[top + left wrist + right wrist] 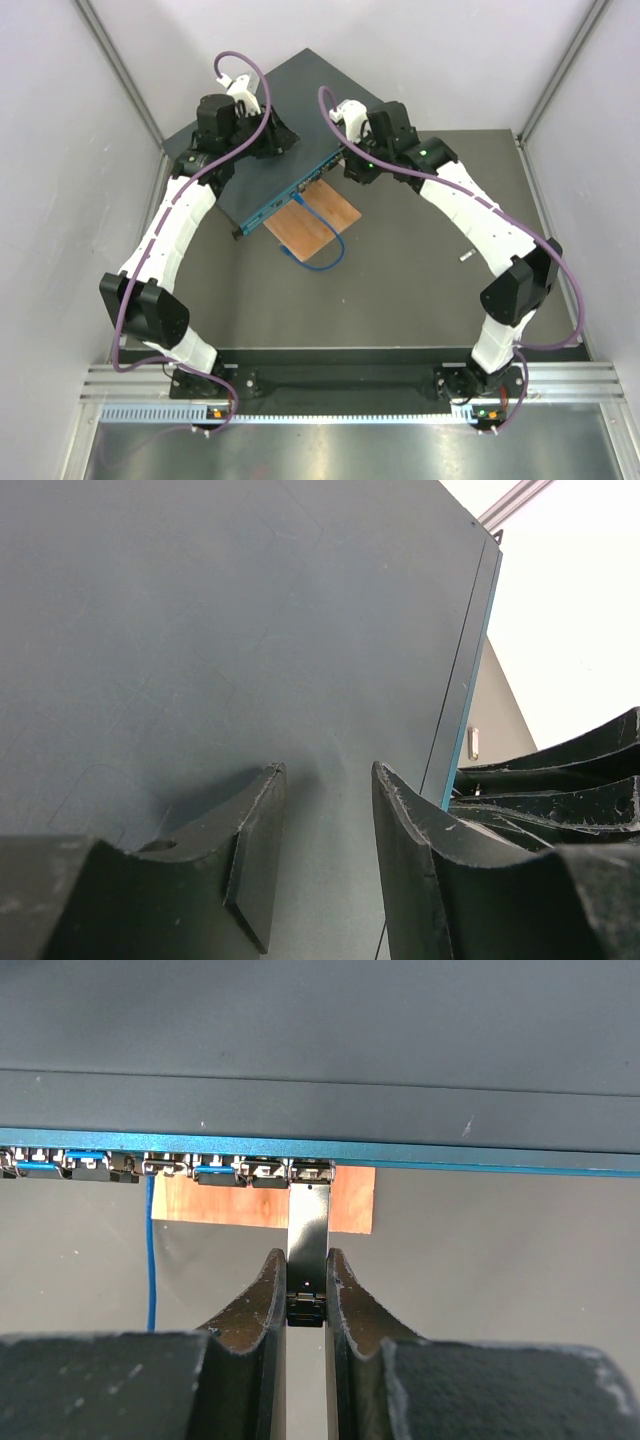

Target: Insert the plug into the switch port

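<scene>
Right fingers pinch the plug, long axis straight ahead at the switch port; left fingers gape empty.

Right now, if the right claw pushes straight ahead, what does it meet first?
The port face of the switch. The plug in the right claw has its tip at a port, though depth there is unclear.
</scene>
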